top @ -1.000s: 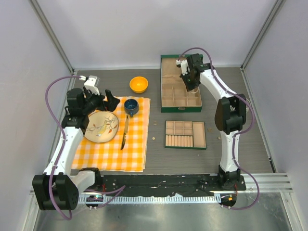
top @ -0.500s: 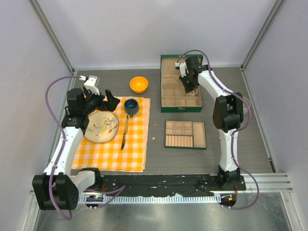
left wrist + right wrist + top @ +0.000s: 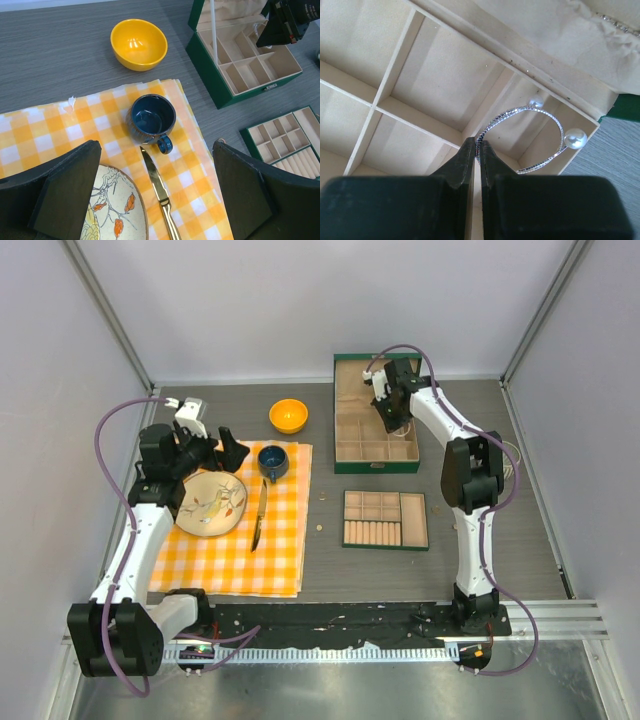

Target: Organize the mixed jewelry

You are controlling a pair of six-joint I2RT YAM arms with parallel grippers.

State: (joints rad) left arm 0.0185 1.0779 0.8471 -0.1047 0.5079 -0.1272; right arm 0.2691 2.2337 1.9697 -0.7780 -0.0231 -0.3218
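— Tabletop (image 3: 380, 580) first: what takes up the most room on it?
— On the left half of the top view, an orange-and-white checked cloth (image 3: 230, 550). Upper right of centre stands the open green jewellery box (image 3: 375, 467), its pale compartments showing. Below it, right of centre, is a smaller green tray (image 3: 365, 504) of compartments.
— And on the cloth?
— A painted plate (image 3: 205, 510) at its upper left, a dark blue cup (image 3: 272, 462) at its top edge, and a knife (image 3: 258, 520) just below the cup, tip towards it. An orange bowl (image 3: 288, 416) sits off the cloth, above the cup.
— What of the left gripper (image 3: 156, 147)?
— Spread wide, with nothing between its fingers. It hangs by the plate's upper edge, touching nothing I can see.
— The right gripper (image 3: 479, 146)?
— Down inside the box at its right side. Its two fingers are pressed together with only a sliver between, and the thin wire of the silvery bracelet (image 3: 536, 103) is nipped there.
— Where does the bracelet sit?
— Right of centre in the right wrist view, over the corner compartment next to the box's outer wall. The hoop carries two pearls, a small one at its top and a larger pearl (image 3: 574, 138) at its right. Whether it rests on the compartment floor I cannot tell.
— Anything smaller?
— Two tiny pale pieces (image 3: 321, 498) on bare table between the cloth and the small tray
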